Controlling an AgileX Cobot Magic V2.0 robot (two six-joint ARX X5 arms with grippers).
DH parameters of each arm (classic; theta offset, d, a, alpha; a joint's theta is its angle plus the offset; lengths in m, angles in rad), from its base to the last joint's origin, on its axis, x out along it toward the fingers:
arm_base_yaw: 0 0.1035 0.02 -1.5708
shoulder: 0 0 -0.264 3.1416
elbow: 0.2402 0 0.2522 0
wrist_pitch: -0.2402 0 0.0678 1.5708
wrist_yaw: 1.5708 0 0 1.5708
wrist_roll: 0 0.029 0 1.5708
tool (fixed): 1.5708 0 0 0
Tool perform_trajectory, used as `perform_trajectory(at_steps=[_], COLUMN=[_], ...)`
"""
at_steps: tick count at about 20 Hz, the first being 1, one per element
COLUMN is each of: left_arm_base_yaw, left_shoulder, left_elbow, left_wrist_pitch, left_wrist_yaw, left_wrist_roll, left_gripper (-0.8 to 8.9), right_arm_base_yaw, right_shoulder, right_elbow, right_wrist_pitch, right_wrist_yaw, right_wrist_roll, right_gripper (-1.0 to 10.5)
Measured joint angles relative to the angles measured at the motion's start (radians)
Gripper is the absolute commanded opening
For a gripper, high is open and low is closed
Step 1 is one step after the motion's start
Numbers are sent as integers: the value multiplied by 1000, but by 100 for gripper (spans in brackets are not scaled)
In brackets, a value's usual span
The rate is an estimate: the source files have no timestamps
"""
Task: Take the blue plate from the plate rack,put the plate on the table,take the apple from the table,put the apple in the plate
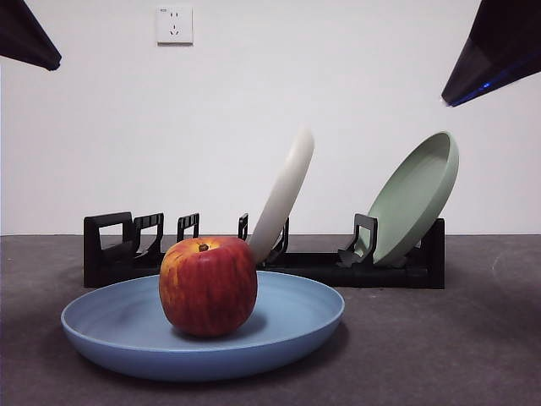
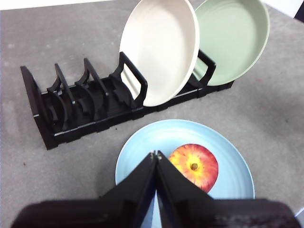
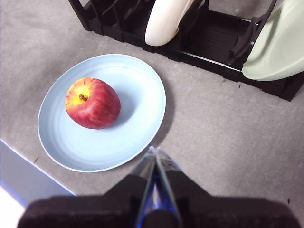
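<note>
The blue plate (image 1: 296, 321) lies flat on the dark grey table (image 1: 448, 338) in front of the black plate rack (image 1: 110, 249). The red apple (image 1: 208, 286) sits upright in the plate, stem up. It also shows in the left wrist view (image 2: 194, 166) and the right wrist view (image 3: 92, 103). My left gripper (image 2: 155, 154) is shut and empty, raised above the plate's near rim (image 2: 128, 156). My right gripper (image 3: 153, 151) is shut and empty, raised above the table beside the plate (image 3: 137, 104). In the front view both arms show only as dark tips at the top corners.
The rack (image 2: 71, 109) holds a cream-white plate (image 1: 283, 194) leaning in its middle slots and a pale green plate (image 1: 414, 199) leaning at its right end. Its left slots stand empty. A white wall with a socket (image 1: 174, 24) is behind.
</note>
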Motion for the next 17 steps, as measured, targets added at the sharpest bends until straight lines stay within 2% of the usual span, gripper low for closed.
perform_trajectory(at_steps=[9, 11, 13, 17], left_arm_base_yaw=[0, 24, 120, 432], left_shoulder=[3, -25, -78, -213], left_elbow=[0, 0, -3, -103], left_wrist_pitch=[-9, -33, -5, 112], left_wrist_yaw=[0, -6, 6, 101], left_wrist_roll=[0, 27, 49, 47], left_gripper=[-3, -3, -3, -3], right_arm_base_yaw=[0, 0, 0, 0], right_shoulder=[-6, -6, -6, -6], right_elbow=[0, 0, 0, 0], right_wrist_pitch=[0, 0, 0, 0], right_wrist_yaw=[0, 0, 0, 0], right_wrist_roll=[3, 3, 3, 3], right_gripper=[-11, -11, -11, -11])
